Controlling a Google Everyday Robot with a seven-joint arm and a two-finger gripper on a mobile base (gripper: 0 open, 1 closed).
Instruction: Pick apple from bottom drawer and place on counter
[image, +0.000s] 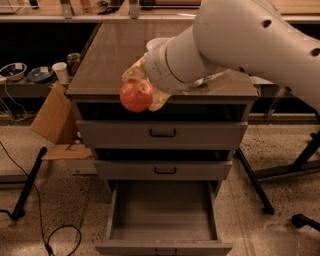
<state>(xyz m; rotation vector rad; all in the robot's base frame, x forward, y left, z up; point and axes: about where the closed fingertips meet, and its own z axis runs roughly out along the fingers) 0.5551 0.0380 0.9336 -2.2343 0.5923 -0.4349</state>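
Where the counter (112, 55) ends, the gripper (143, 90) (arm (240, 45) outstretched) clasps the apple (134, 97).

No readable text, label or number anywhere
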